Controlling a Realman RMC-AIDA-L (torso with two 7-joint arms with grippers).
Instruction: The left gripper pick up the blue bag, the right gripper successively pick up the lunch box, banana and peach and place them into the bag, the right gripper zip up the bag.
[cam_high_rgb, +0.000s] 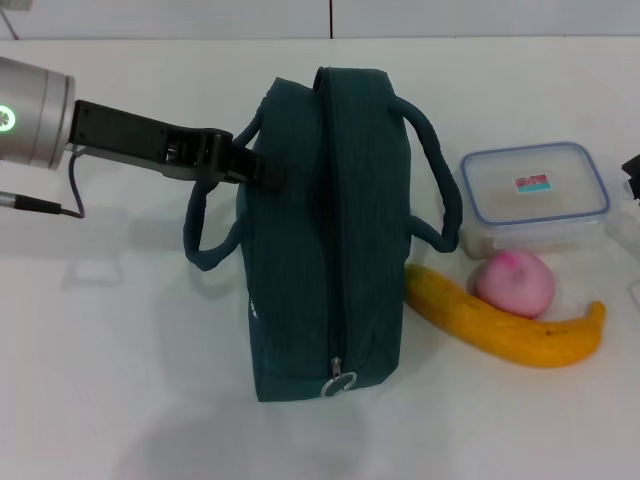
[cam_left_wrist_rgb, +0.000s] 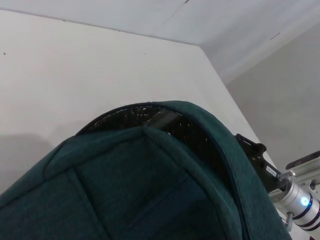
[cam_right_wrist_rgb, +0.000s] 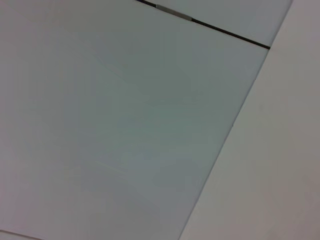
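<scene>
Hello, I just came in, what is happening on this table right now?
The left gripper has reached in from the left side to the upper part of the blue bag, near its left handle. The bag stands on the white table with its zipper along the top. The lunch box, banana and peach lie to its right, not yet packed. The right gripper waits at the right edge.

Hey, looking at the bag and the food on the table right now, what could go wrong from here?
The bag stands with its zipper open, but the opening is narrow, so things could catch going in. The left gripper meets the bag only at its side near a handle; a weak hold may let it tip. The peach rests against the banana beside the lunch box, so taking one may shift the others.
</scene>
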